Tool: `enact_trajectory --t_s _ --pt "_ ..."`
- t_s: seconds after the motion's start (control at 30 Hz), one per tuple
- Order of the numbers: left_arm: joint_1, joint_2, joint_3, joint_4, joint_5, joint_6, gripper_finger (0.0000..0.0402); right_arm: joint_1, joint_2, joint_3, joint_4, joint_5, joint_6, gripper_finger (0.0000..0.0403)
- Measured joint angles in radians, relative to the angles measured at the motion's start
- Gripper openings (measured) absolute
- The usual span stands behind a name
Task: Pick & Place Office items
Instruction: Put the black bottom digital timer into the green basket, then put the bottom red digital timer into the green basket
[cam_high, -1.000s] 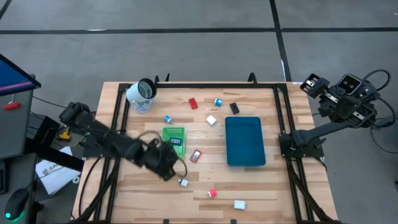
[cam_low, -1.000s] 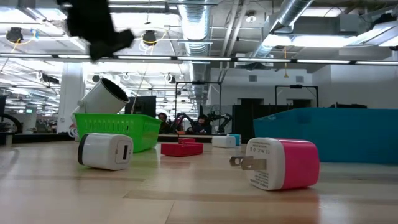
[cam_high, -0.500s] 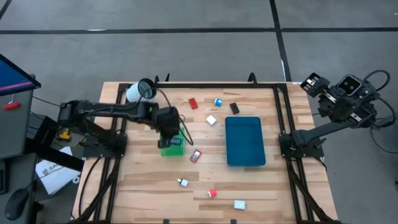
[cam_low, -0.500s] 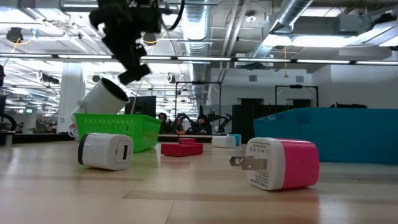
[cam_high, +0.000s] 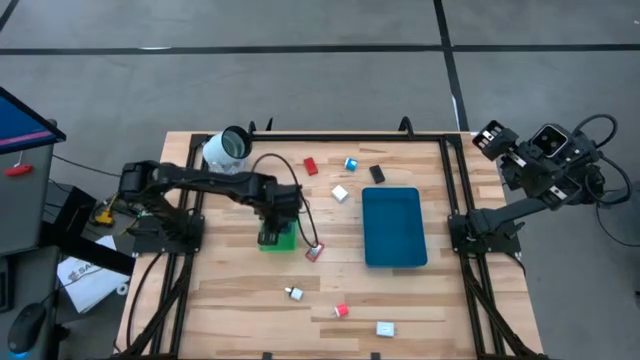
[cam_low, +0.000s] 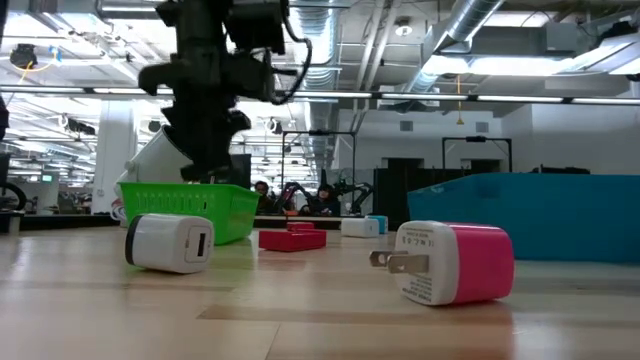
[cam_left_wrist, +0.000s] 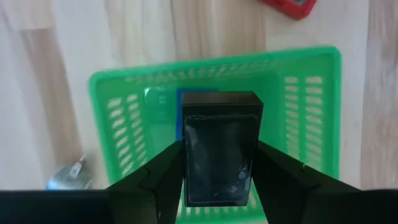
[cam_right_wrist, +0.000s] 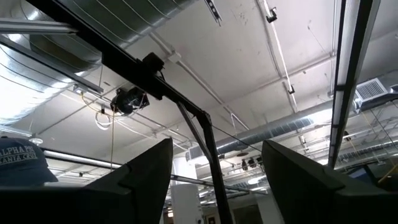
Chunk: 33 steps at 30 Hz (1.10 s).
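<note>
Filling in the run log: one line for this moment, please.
left gripper: shut on black block, above green tray | right gripper: open, raised off-table, waiting

The left gripper hangs over the green slotted plastic tray, blocking it from above, while the dark blue rectangular tray to its right lies open, and bare wooden tabletop spreads along the near left side.
</note>
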Motion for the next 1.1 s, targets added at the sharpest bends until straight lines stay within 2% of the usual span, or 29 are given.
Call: enact_trajectory --t_s 0.13,0.27,0.4,0.7,0.93,1.1 --pt "-0.003 0.057 0.0 0.002 -0.009 -0.005 0.0156 0.0 0.004 0.0 0.002 0.0 0.007 0.024" --pt "-0.003 0.098 0.0 0.014 -0.023 -0.008 0.0172 0.0 0.009 0.0 0.007 0.0 0.01 0.024" --pt "-0.003 0.104 0.0 0.052 -0.031 -0.008 0.0182 0.0 0.014 0.0 0.011 0.0 0.018 0.024" --pt "0.003 0.098 0.0 0.045 -0.039 -0.024 0.0166 0.0 0.024 0.0 0.007 0.0 0.03 0.024" --pt "0.003 -0.021 0.0 0.044 -0.038 -0.082 0.0178 0.0 0.027 0.0 0.007 0.0 0.035 0.024" --pt "-0.006 -0.158 0.0 0.082 0.032 -0.146 0.0189 0.0 0.028 0.0 0.007 0.0 0.035 0.024"
